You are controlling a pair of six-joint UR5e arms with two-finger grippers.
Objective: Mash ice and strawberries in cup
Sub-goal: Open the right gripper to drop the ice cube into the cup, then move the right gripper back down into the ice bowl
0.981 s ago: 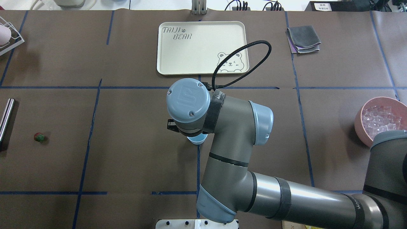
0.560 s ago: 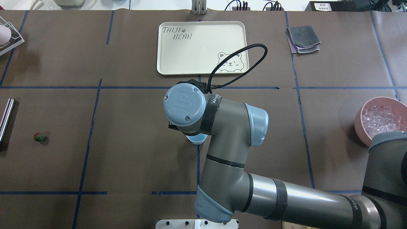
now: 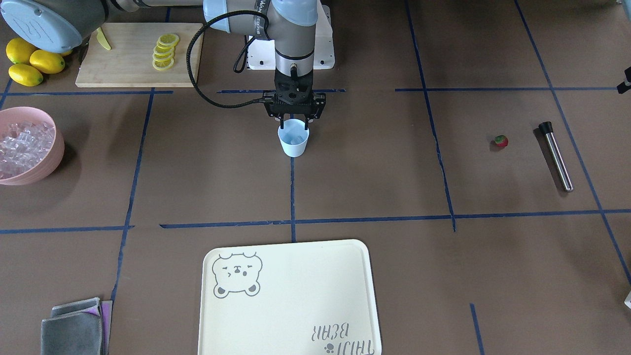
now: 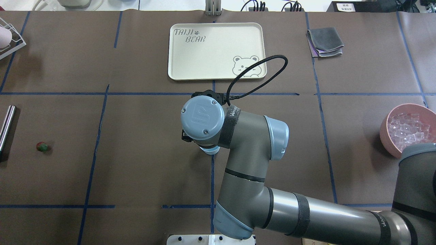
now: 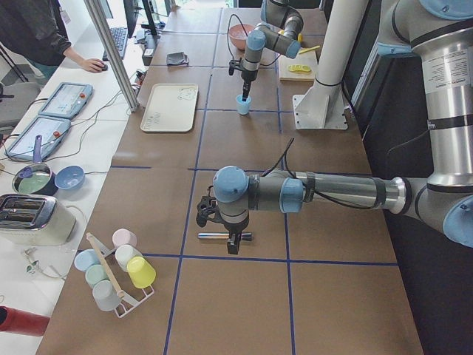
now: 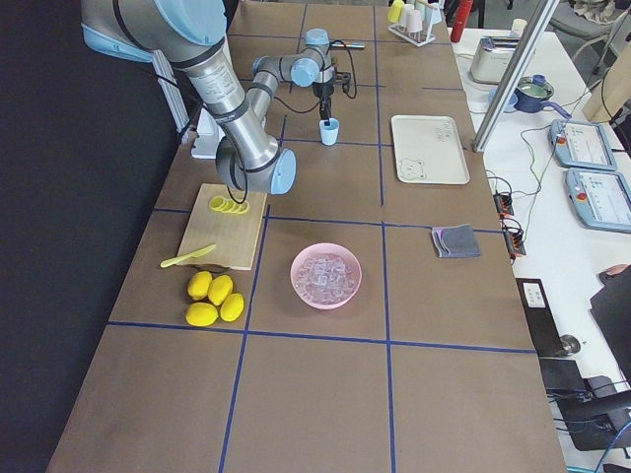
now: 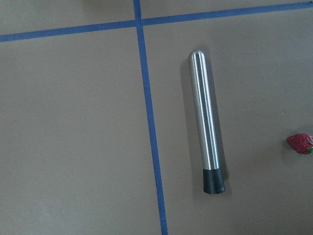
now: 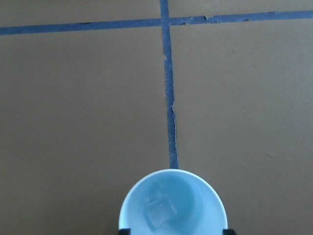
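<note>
Straddling cup (image 3: 294,146) (ice (image 8: 160,214) inside); right claw (image 3: 294,126) spread.

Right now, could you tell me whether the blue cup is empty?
Not empty: one ice cube lies on the bottom of the cup; the strawberry is out on the table.

cup (image 4: 210,150) mostly under the right arm (image 4: 252,136) overhead (just a rim sliver shows), its near rim under right claw (image 3: 294,121) cut off in wrist view, strawberry (image 7: 300,143) off to left claw's (image 5: 231,245) side clipped by frame edge, left claw too small, jaw gap unreadable
</note>
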